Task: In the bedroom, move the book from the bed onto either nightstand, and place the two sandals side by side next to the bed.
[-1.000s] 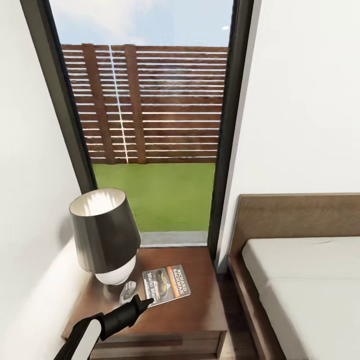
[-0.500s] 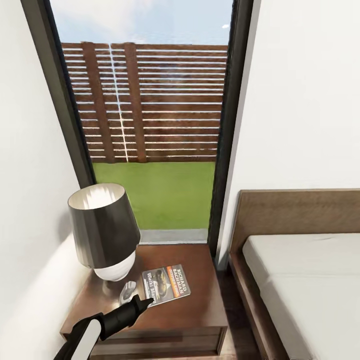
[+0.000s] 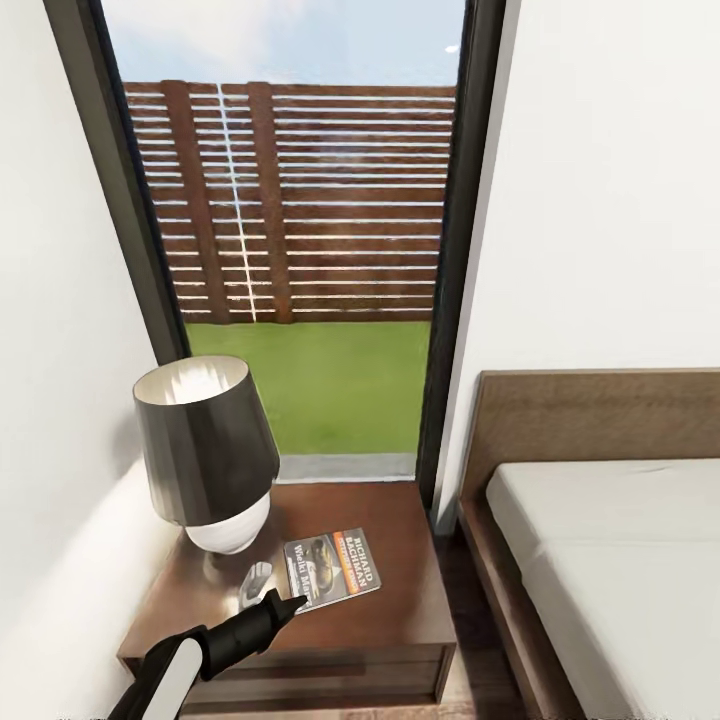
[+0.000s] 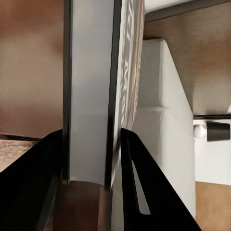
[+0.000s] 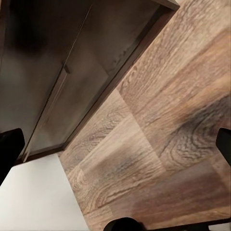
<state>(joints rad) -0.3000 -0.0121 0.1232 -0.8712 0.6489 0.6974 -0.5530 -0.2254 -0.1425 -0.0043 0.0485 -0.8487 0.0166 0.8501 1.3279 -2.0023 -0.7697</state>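
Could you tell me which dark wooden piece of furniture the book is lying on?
The nightstand beside the window, bearing the lamp; the book lies there, not on the bed.

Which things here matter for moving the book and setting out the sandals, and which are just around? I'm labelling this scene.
Part of the job:
book, lying on the nightstand
bed
left gripper, at the book's edge

Just around:
lamp on the nightstand
window, fence and grass

The book (image 3: 332,569) lies on the nightstand (image 3: 400,620) — lamp (image 3: 207,455) left, bed (image 3: 610,560) right.
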